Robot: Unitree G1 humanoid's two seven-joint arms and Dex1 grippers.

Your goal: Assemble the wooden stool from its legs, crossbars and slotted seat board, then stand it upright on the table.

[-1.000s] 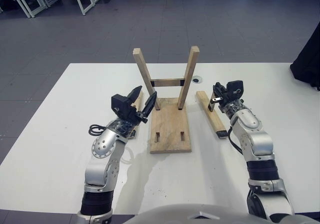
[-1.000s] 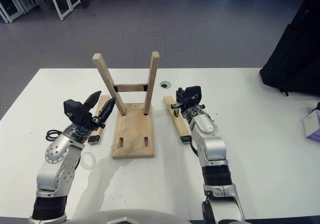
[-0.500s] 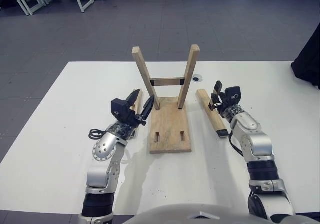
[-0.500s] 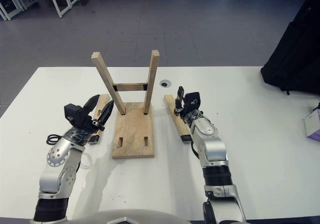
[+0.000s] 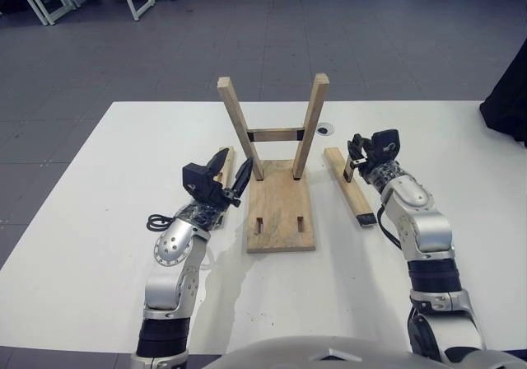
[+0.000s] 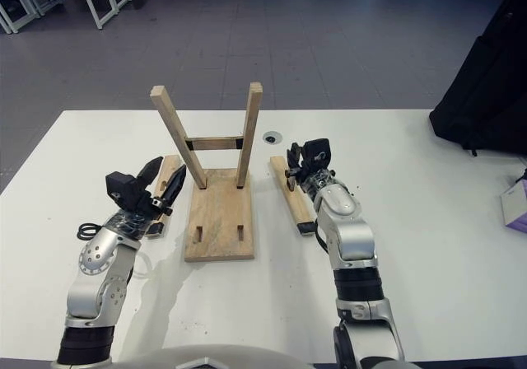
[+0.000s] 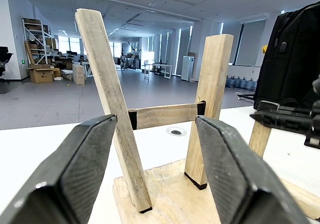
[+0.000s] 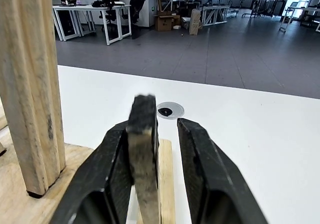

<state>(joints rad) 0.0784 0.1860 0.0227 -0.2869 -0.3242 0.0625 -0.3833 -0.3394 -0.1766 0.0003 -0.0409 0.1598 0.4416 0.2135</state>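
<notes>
— From where is the table (image 5: 99, 179) viewed by the two eye views?
— It is viewed from head height, forward and downward. The upright legs (image 5: 310, 126) and seat board (image 5: 280, 208) are shared by both.
— And the wrist views?
— The legs are faced low and close, past the left gripper (image 7: 155, 121) and the right gripper (image 8: 152, 126), between whose open jaws a wooden piece (image 8: 143, 149) stands.
</notes>
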